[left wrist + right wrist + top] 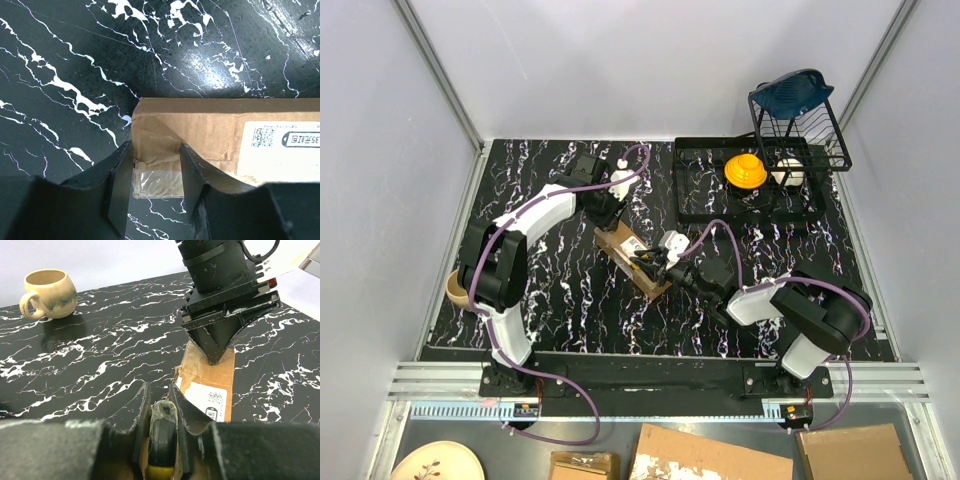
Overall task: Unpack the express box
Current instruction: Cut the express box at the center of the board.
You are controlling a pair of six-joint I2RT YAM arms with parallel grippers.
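Observation:
The express box (623, 245) lies diagonally at mid-table, brown cardboard with a white label (282, 145) and a loose flap of clear tape (157, 182) at one end. My left gripper (610, 222) comes down on its far end; in the left wrist view its open fingers (156, 150) stand over that end, one by the box's edge and the other over its top. From the right wrist view the left gripper's tips (215, 359) touch the box (207, 375). My right gripper (167, 400) is shut on a black-and-yellow utility knife (162, 437) over the box's near end (655, 262).
A beige mug (455, 288) stands at the table's left edge. At the back right, a black tray (695, 180) holds a yellow object (745, 170) and a wire rack (800, 110) with a blue item on top. Cardboard pieces (710, 455) lie below the front rail.

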